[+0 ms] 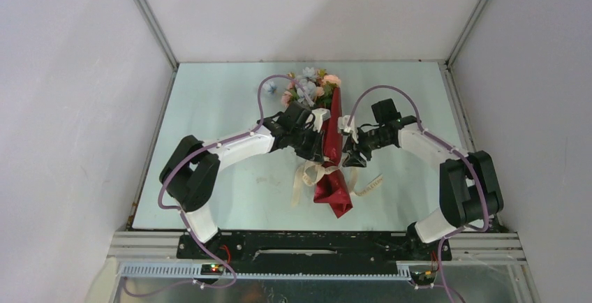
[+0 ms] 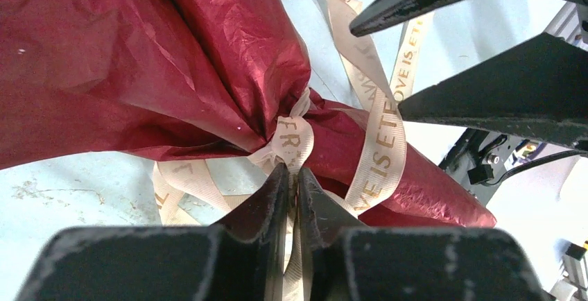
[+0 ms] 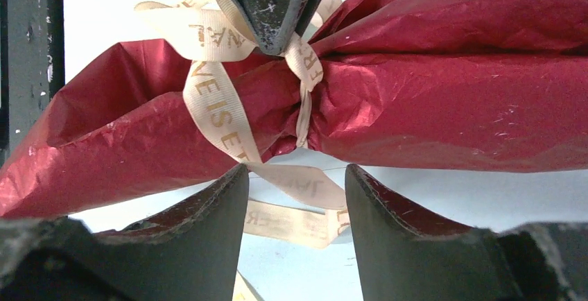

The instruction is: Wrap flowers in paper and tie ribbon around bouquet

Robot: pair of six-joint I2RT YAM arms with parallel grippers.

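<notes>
Pale table [image 1: 209, 107], centre frame: paper [image 1: 334, 195] wraps flowers [image 1: 311, 86], ribbon [image 2: 378, 155] tying underway. Left gripper [image 2: 291, 173] pinches ribbon at the knot; right gripper [image 3: 297, 173] gapes empty. Next probably needs a snug pull.

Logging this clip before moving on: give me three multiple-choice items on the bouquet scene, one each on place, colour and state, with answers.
1. Where is the ribbon tied?
A) loose on the table only
B) round the pinched waist of the paper
C) round bare stems
2. What colour does the paper show outward?
A) red
B) blue
C) white
3. How is the left gripper?
A) wide open
B) holding a flower
C) closed on the ribbon
Answers: 1 B, both wrist views show it knotted round the pinch; 2 A, every view shows red; 3 C, it pinches ribbon at the knot.
</notes>
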